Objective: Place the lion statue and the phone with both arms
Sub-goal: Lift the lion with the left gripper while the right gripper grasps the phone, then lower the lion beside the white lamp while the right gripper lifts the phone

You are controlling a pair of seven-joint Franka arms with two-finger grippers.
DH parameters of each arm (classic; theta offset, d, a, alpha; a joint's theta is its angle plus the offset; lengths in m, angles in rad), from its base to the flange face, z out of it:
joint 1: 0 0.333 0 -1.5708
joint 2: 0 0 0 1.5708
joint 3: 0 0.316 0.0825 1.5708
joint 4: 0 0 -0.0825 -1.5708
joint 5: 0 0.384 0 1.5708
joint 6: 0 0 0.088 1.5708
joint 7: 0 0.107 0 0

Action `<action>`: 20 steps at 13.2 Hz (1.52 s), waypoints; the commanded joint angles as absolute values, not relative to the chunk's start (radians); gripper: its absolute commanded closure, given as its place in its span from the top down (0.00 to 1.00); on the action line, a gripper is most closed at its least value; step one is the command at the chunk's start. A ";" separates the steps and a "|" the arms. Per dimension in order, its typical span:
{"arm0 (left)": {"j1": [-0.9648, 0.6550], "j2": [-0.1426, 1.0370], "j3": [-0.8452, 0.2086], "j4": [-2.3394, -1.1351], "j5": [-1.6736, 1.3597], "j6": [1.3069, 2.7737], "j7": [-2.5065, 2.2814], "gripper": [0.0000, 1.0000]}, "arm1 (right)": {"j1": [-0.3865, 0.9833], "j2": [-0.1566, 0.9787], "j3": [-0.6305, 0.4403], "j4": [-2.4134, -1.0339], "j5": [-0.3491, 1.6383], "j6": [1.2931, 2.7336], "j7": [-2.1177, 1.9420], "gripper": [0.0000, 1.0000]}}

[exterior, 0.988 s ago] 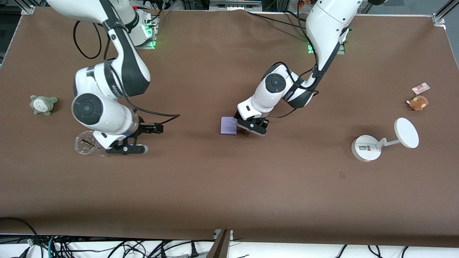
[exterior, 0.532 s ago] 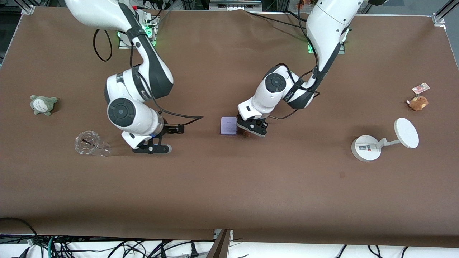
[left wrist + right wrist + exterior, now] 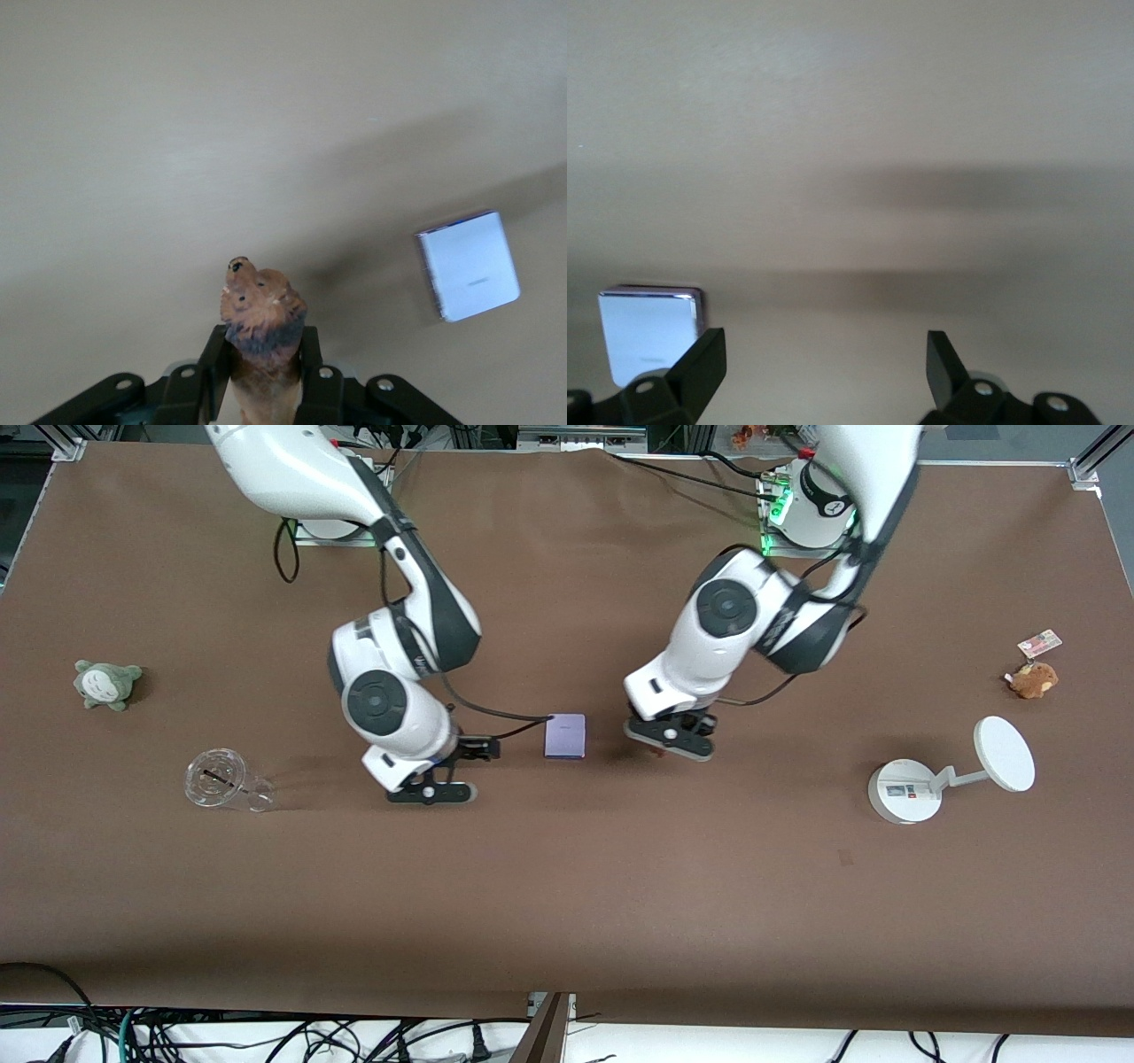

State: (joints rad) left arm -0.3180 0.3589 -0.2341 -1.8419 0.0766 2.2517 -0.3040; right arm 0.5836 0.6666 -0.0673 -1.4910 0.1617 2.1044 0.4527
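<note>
On the brown table (image 3: 567, 886), the left gripper (image 3: 261, 367) clamps its fingers on the lion statue (image 3: 260, 323); the right gripper (image 3: 824, 359), fingers apart, hovers beside the phone (image 3: 564, 736).

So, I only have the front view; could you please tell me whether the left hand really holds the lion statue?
Observer: Yes, the left hand is shut on the lion statue, its dark-maned head poking out past the fingers.
Operator: Is it clear of the phone?
Observer: Yes, the phone lies flat, apart from the statue.
Operator: And the right hand?
Observer: The right hand is open, nothing between its fingers; the phone shows just outside one fingertip.
</note>
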 commanded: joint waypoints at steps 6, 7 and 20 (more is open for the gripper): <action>-0.051 0.320 -0.241 -1.877 0.104 2.118 -0.153 0.24 | 0.779 0.784 -0.077 -1.471 0.163 2.283 0.658 1.00; -0.022 0.352 -0.241 -1.879 0.104 2.117 -0.073 0.22 | 0.797 0.787 -0.077 -1.471 0.163 2.283 0.669 1.00; 0.172 0.540 -0.239 -1.881 0.103 2.238 0.202 0.27 | 0.870 0.859 -0.078 -1.471 0.138 2.362 0.709 1.00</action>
State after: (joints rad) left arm 0.1653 0.5254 -0.2344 -1.8865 0.0798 2.2257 0.1850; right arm 0.8556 0.8504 -0.0685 -1.4890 0.1497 2.3539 0.6945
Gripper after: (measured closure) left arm 0.643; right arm 0.000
